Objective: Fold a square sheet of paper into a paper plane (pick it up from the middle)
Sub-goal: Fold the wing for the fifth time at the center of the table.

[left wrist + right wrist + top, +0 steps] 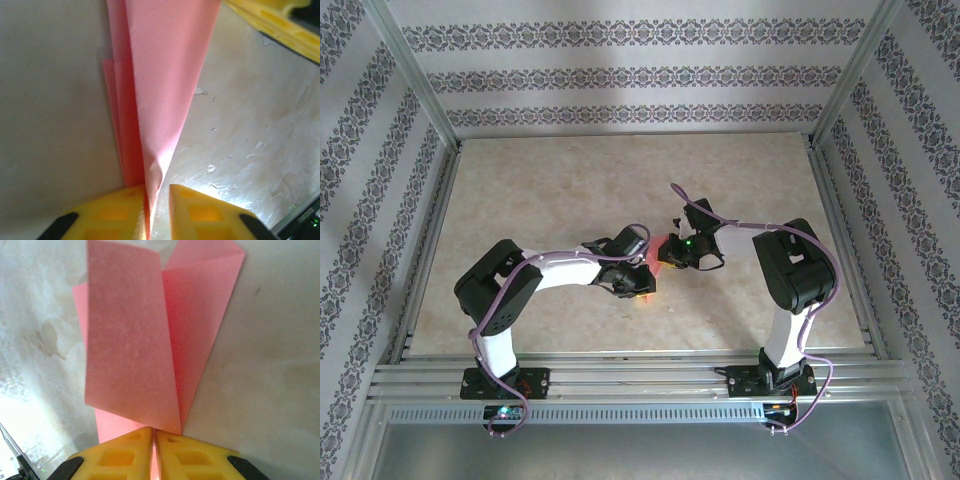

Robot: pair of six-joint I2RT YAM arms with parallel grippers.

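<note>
The pink sheet is folded into a narrow pointed paper plane, held at table height between both arms in the middle of the table. In the left wrist view the paper plane narrows down into my left gripper. Its jaws stand slightly apart: the paper lies against the left finger, with a gap to the right one. My right gripper is slightly open around the other end of the paper plane, where layered flaps and a centre crease fan out. From above, the left gripper and right gripper face each other.
The beige tabletop lies below, bounded by metal rails at the front and patterned walls on three sides. A yellow finger of the right gripper crosses the top right of the left wrist view.
</note>
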